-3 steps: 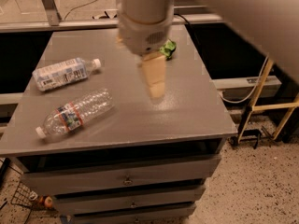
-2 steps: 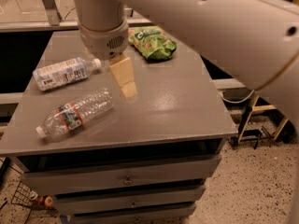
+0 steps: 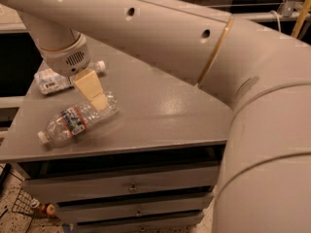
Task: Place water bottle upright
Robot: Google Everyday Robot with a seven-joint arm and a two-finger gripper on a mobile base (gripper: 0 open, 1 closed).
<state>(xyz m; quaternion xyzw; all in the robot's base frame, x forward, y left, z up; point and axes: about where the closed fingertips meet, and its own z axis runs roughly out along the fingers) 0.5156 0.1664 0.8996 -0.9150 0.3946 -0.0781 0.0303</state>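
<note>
grey cabinet top: claw above lying water bottle.

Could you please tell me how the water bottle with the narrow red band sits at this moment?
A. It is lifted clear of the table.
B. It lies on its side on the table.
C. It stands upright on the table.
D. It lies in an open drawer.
B: the water bottle lies on its side on the table, cap toward the front left edge, with the gripper over its base end.
</note>
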